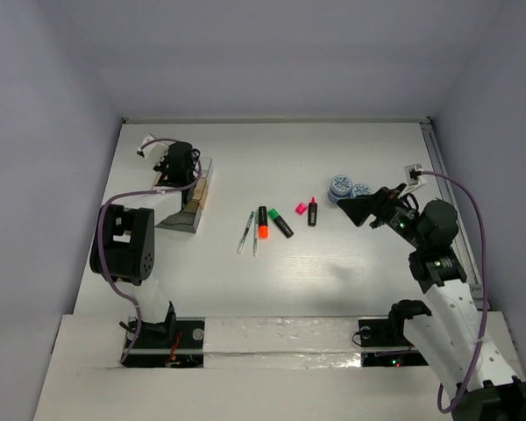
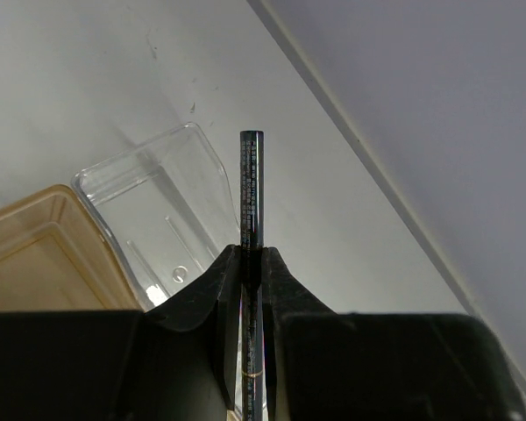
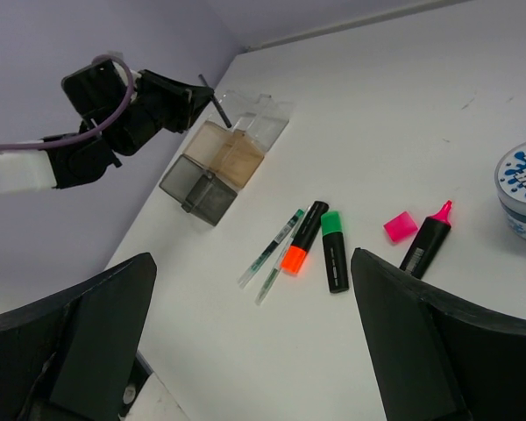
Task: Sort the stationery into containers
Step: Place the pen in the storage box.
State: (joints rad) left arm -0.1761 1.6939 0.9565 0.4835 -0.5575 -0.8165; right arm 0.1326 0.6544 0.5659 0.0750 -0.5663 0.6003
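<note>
My left gripper (image 1: 180,162) is shut on a thin dark pen (image 2: 252,193) and holds it above the containers (image 1: 193,197): a clear box (image 2: 158,210) and a tan box (image 2: 35,254). My right gripper (image 1: 361,210) is open and empty, above the table right of the stationery. On the table lie two thin pens (image 3: 272,248), an orange-ended marker (image 3: 303,237), a green-ended marker (image 3: 334,251), a small pink piece (image 3: 401,226) and a pink-ended marker (image 3: 428,241). Two blue-white tubs (image 1: 340,185) sit close to the right gripper; one also shows in the right wrist view (image 3: 524,189).
The container cluster (image 3: 223,153) has clear, tan and dark grey compartments and stands near the table's left edge. Grey walls close the table at the back and both sides. A purple cable (image 1: 473,219) loops beside the right arm.
</note>
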